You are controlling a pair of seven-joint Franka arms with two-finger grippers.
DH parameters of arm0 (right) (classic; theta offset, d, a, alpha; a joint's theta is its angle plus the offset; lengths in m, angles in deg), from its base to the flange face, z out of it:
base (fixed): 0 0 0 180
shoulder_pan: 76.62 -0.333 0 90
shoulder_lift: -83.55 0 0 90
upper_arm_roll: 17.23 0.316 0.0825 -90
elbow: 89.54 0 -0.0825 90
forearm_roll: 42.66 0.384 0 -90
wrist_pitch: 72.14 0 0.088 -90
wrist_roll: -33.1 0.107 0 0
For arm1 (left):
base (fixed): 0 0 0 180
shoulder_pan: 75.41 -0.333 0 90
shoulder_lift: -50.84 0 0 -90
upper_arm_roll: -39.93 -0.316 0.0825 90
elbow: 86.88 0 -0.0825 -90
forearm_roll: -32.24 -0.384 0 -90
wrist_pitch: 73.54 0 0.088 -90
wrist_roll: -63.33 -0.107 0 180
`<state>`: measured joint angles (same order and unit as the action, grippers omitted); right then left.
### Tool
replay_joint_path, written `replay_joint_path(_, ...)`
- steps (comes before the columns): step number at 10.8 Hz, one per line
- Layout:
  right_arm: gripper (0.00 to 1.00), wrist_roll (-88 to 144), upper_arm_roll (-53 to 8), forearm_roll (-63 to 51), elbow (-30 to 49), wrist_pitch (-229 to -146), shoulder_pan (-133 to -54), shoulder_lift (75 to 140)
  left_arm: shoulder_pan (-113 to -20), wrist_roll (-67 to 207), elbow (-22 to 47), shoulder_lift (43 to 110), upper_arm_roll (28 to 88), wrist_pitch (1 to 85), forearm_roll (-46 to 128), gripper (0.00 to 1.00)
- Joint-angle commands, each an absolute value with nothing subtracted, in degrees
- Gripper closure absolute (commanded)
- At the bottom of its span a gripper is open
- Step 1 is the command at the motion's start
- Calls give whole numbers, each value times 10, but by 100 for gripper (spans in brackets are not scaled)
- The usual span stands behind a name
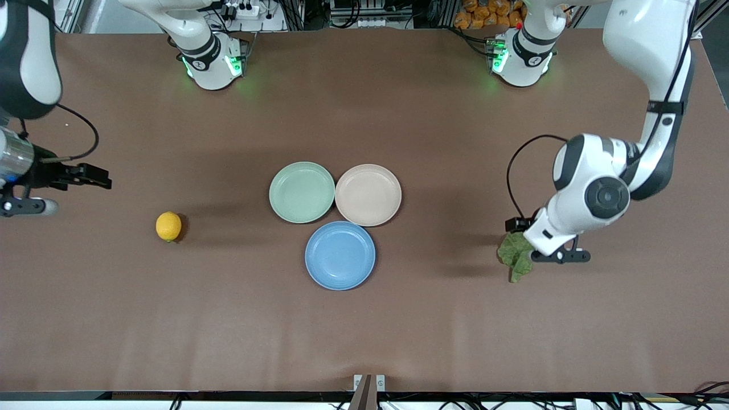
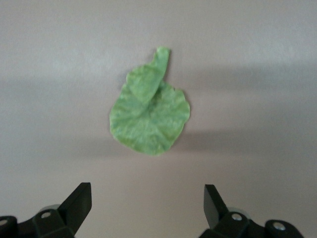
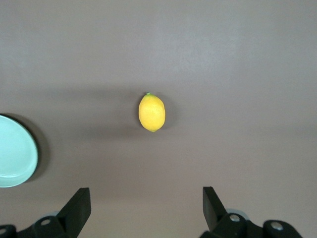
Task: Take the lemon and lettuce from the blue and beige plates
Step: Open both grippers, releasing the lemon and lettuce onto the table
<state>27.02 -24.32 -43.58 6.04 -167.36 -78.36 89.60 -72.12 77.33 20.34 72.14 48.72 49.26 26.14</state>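
The lemon (image 1: 168, 226) (image 3: 151, 112) lies on the bare brown table toward the right arm's end, off every plate. The lettuce (image 1: 516, 257) (image 2: 149, 113) lies flat on the table toward the left arm's end. The blue plate (image 1: 340, 255) and the beige plate (image 1: 368, 195) sit in the middle with nothing on them. My left gripper (image 1: 561, 256) (image 2: 147, 191) hangs open well above the table beside the lettuce, nothing between its fingers. My right gripper (image 1: 28, 206) (image 3: 147, 193) hangs open and holds nothing, over the table beside the lemon.
A mint-green plate (image 1: 301, 192) (image 3: 12, 151) touches the beige plate and holds nothing. The two arm bases (image 1: 212, 62) (image 1: 521, 57) stand along the table's edge farthest from the front camera.
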Motion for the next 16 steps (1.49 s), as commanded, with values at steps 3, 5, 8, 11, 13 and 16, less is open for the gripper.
replay_joint_path(3,0,295,-250,-445,-42,-1590,-795,886,-740,789,400,549,493,548,256,0)
replay_joint_path(5,0,332,-247,-443,-72,-1558,-800,885,-741,789,421,526,493,548,256,0)
replay_joint_path(8,0,337,-248,-443,-81,-1559,-805,871,-756,788,447,493,494,547,257,0)
replay_joint_path(11,0,338,-248,-443,-77,-1571,-805,871,-755,775,397,486,495,530,286,0)
replay_joint_path(13,0,337,-247,-442,-77,-1572,-806,871,-751,760,365,456,496,514,294,0)
replay_joint_path(16,0,337,-247,-442,-76,-1571,-805,872,-750,756,260,446,510,383,306,0)
